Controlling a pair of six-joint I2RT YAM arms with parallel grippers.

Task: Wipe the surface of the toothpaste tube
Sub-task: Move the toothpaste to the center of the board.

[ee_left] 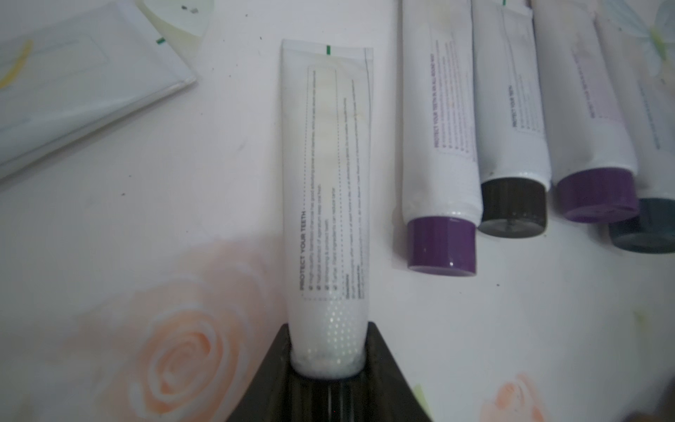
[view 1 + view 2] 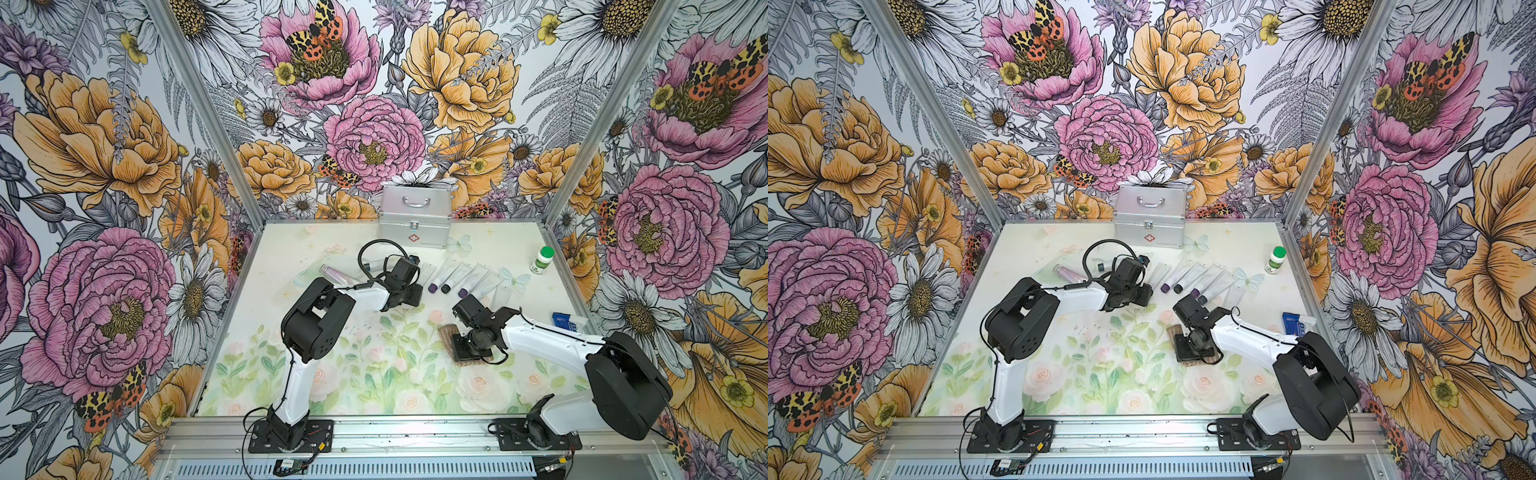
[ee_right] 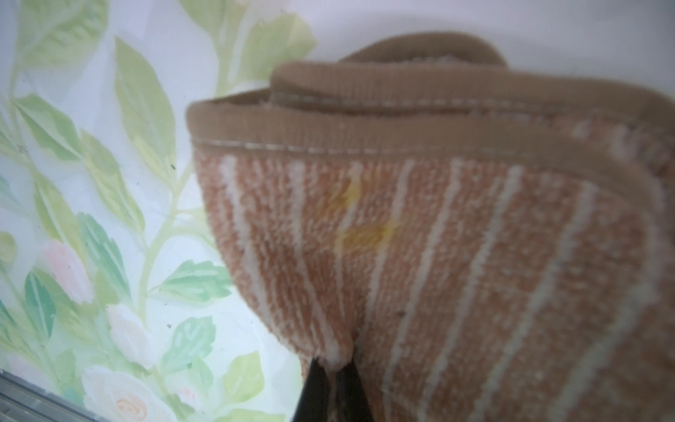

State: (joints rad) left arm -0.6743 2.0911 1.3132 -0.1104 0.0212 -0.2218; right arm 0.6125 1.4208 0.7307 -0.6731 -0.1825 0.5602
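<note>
The left gripper (image 1: 327, 365) is clenched on the tube (image 1: 327, 182) at its cap end, the white body running out from the jaws over the table (image 1: 146, 164), just beside a row of spare tubes (image 1: 440, 128) but apart from them; whether the flat crimp (image 1: 327, 49) touches the table I cannot tell; the right gripper (image 3: 334, 367) is pinched tight on a fold of the striped cloth (image 3: 456, 255), over the table nearer the front rail and well apart from the tube; faint yellowish smears show on the tube toward the crimp, so the wipe looks unfinished; I judge the tube light, soft-walled and glossy, hence slippery and apt to dent or flex if pressed mid-body; the stiff shoulder by the cap is the sound place to hold, as here, leaving the long face free; held from one end only, it will likely bend away under the cloth, so strokes should run lightly from the jaws toward the crimp; the cloth is limp and may drag.
</note>
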